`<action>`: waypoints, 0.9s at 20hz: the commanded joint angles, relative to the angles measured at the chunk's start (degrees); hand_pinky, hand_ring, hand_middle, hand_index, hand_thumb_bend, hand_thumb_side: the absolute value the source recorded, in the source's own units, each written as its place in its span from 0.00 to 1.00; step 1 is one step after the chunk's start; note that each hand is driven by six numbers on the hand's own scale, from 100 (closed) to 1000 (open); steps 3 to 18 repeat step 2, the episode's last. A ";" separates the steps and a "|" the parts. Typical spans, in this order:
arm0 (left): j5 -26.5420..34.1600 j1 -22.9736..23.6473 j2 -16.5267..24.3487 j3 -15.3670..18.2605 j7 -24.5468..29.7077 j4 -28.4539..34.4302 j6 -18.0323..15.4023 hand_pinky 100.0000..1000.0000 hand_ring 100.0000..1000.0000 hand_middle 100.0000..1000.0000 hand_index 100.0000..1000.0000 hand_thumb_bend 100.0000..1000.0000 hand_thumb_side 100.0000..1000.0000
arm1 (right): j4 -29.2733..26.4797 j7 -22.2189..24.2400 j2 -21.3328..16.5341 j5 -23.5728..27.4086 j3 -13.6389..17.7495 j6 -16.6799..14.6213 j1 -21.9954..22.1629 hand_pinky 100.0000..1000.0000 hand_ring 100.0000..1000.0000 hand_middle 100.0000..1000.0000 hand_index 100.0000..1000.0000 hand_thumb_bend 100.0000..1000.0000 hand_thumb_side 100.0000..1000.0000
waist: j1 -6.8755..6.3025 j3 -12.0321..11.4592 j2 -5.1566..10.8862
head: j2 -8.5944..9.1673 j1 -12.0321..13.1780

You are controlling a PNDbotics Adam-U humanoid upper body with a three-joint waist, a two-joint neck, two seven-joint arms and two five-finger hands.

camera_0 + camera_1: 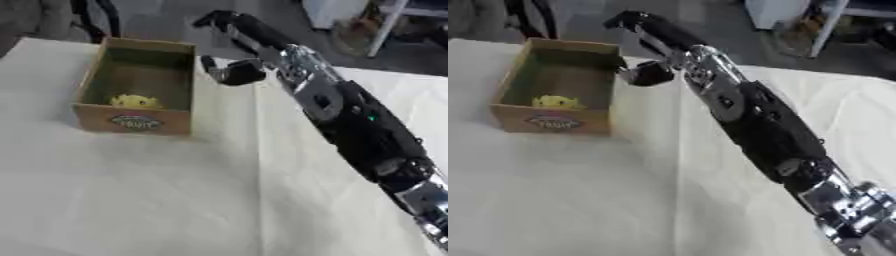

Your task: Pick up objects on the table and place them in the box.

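1. A white cloth (175, 190) covers the tabletop, with a long crease running from the far edge toward the near edge, just right of the box.
2. Beyond the far edge lies a grey floor; a white cabinet (337, 11) and a white post (385, 27) stand off the far right corner.
3. A cardboard box (140, 122) sits open near the far left corner, a printed oval label on its near wall.
4. Inside it, 1 yellow object (134, 101) rests against the near wall; its shape is too blurred to name.
5. The right arm (350, 120) crosses from the near right corner to the far edge.
6. The right hand (654, 37) hovers at the box's far right corner, fingers stretched out straight, thumb curled below, nothing in its grasp.
7. No other loose object shows on the cloth.
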State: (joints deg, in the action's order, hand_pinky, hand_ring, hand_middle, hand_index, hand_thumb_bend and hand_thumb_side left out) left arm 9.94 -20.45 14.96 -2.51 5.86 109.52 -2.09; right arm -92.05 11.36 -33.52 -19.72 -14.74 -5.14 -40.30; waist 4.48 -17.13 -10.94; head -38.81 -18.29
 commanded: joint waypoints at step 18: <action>-1.02 0.34 1.44 1.51 -1.14 0.11 -0.26 0.71 0.70 0.59 0.73 0.37 0.42 | -8.48 -0.05 -1.70 11.14 1.64 0.24 1.74 0.74 0.93 0.76 0.82 0.00 0.09 | -0.51 2.09 0.98 | -0.78 2.28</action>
